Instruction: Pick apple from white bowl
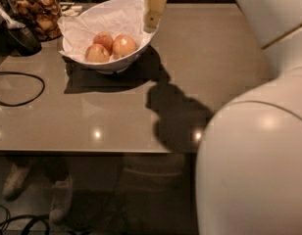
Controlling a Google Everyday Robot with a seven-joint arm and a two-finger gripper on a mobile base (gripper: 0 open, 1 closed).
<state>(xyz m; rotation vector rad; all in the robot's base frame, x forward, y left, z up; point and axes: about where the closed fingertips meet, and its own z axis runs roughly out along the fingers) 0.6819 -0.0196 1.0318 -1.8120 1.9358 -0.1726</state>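
Note:
The white bowl (112, 65), lined with crumpled white paper, stands on the grey table at the back left. Three apples lie in it. The largest, reddish-orange one, the apple (124, 46), is on the right, with two smaller redder apples (97, 53) to its left. My gripper (153, 6) hangs above the bowl's right rim, up and to the right of the apple, not touching it. My white arm fills the right side of the view.
A glass jar of brown snacks (38, 11) stands at the back left beside a dark object (16, 33). A black cable (18, 89) loops on the table's left. The table's front edge (92, 153) runs below; shoes and cables lie on the floor.

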